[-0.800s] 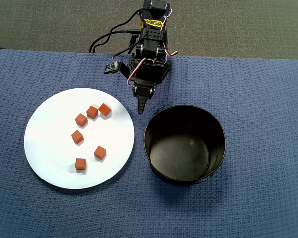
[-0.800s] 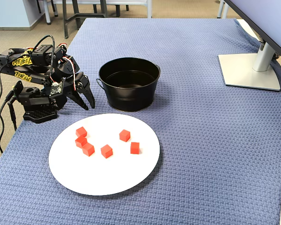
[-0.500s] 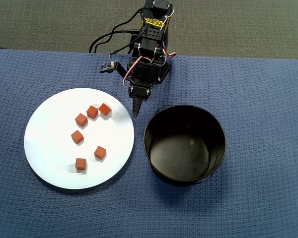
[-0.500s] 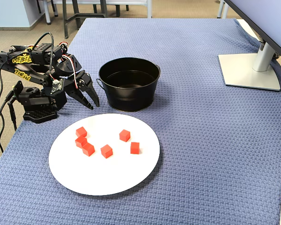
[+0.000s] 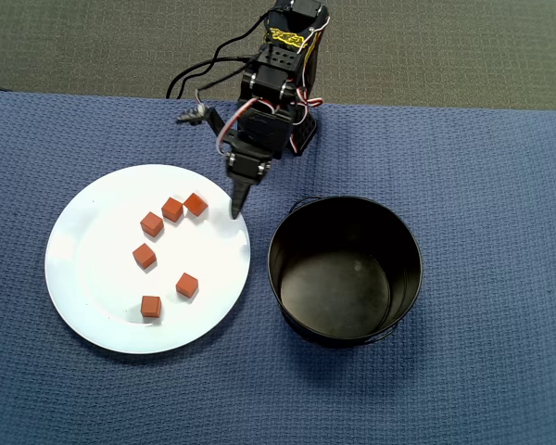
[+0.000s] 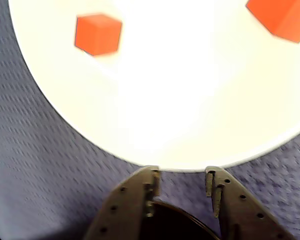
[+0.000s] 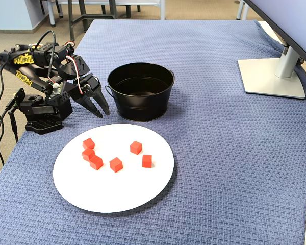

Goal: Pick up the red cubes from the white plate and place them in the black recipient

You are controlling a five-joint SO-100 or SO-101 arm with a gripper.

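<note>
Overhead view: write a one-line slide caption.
Open pincer poised over the white plate rim, six red cubes waiting, black pot empty alongside.

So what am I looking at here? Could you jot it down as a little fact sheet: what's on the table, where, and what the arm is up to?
surface: blue woven cloth
white plate: holds six red cubes
black pot: empty, to the plate's right in the overhead view
gripper: open, holding nothing, tips above the plate's rim nearest the arm's base
cube nearest gripper: one in the row of three
other: monitor stand at the cloth's edge
</note>
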